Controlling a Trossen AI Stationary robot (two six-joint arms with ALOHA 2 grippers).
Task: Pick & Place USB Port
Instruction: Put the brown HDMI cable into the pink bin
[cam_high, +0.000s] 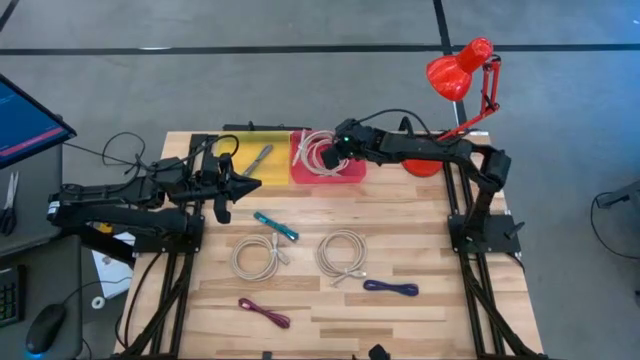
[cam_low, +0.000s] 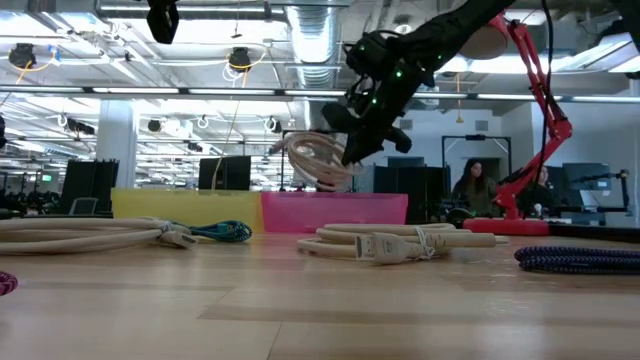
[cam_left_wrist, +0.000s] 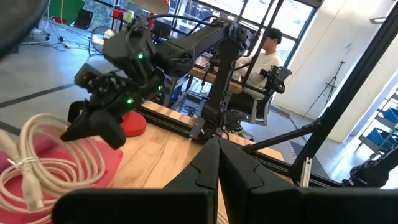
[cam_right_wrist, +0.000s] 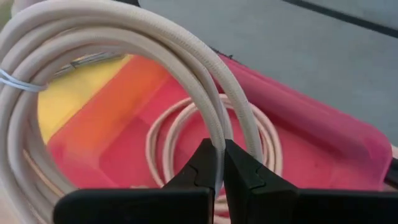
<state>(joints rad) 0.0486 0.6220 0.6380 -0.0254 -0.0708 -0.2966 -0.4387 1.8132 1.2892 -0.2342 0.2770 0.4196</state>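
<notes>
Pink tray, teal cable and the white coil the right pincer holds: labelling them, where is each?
pink tray (cam_high: 352, 172), high view, right rim.
teal cable (cam_high: 276, 226), high view, mid-length.
white coil (cam_right_wrist: 186, 53), right wrist view, top of loop.

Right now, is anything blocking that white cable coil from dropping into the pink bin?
Nothing visible does. The right gripper, shut on the white cable coil, holds it directly above the pink bin. Another white coil already lies inside, but it rests flat on the bottom.

Grey floor (cam_high: 300, 25), red lamp (cam_high: 460, 70), ceiling ducts (cam_low: 320, 20)
</notes>
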